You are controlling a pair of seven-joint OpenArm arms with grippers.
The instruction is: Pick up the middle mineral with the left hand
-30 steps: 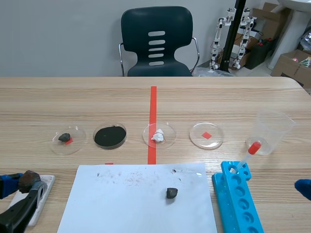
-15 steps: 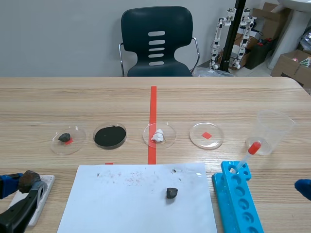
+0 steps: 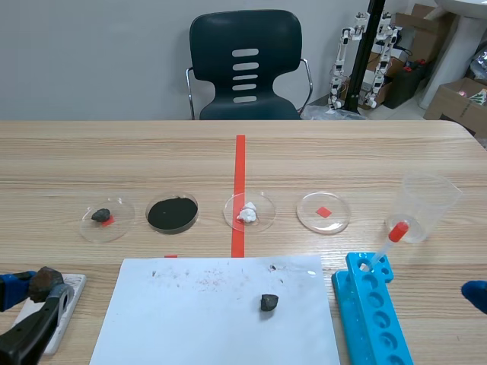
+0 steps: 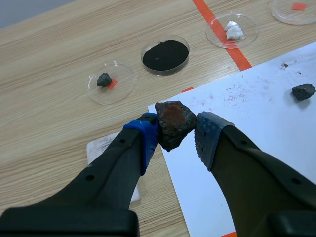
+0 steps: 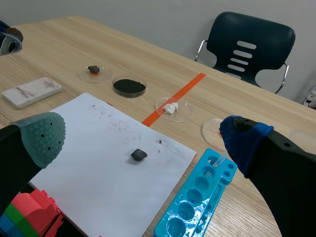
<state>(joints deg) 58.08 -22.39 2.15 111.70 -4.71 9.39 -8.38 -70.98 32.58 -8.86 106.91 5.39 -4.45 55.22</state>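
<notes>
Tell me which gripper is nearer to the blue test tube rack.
Right. The right gripper is beside the blue test tube rack; the left gripper, holding a mineral, is to the left of the white paper.

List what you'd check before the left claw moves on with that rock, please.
1. Rock sits between the left claw's pads: ok.
2. Rock lifted off the table: ok, it seems raised.
3. Grip firm enough for travel: cannot tell.
4. Right claw open and off to the side: ok.
5. Paper holds only a small stone and some dust: ok.
6. This is the middle mineral: cannot tell.
</notes>
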